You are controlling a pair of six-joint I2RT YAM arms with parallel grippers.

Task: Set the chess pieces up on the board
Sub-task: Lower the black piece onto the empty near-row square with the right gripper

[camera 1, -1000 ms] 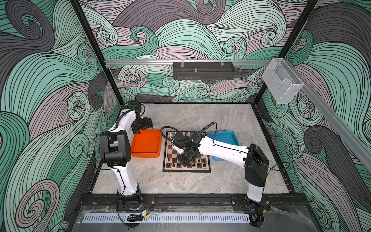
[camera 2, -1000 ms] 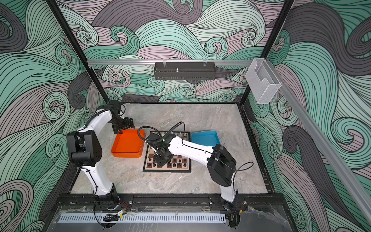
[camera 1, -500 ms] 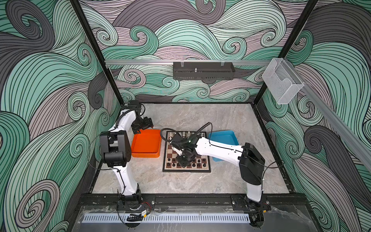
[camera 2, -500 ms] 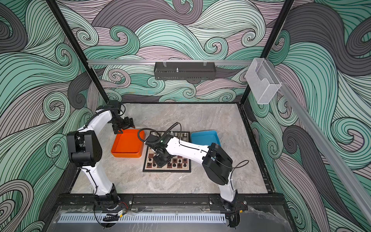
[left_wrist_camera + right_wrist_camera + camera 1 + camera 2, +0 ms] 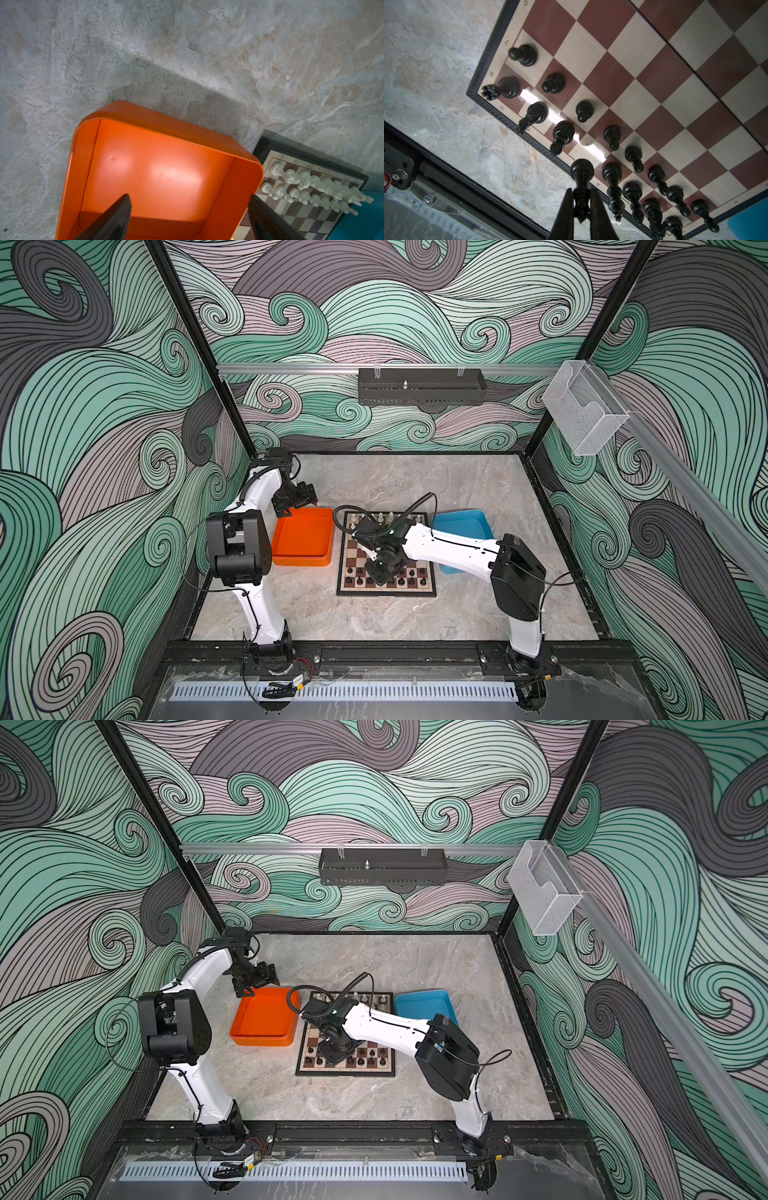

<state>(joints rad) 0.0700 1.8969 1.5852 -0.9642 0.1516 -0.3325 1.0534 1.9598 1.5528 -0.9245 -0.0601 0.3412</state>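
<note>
The board [image 5: 353,549] lies mid-table, and both top views show white chess pieces [image 5: 390,515] along its far rows and black ones [image 5: 411,580] along its near rows. My right gripper [image 5: 581,199] is shut on the top of a tall black piece [image 5: 581,176]. That piece hangs base-down over the board's near edge, beside a free cream square in the back row. In a top view this gripper [image 5: 332,1058] is over the near rows. My left gripper [image 5: 188,197] is open with nothing in it, above the far end of the orange tray [image 5: 166,122].
The orange tray [image 5: 303,537] sits left of the board and shows no pieces inside. A blue tray [image 5: 465,522] sits at the board's right, partly under the right arm. Black pieces [image 5: 553,83] stand close together around the held one.
The right arm's elbow has swung a little to the left, with the black piece still gripped over the near rows. The left arm has not moved.
</note>
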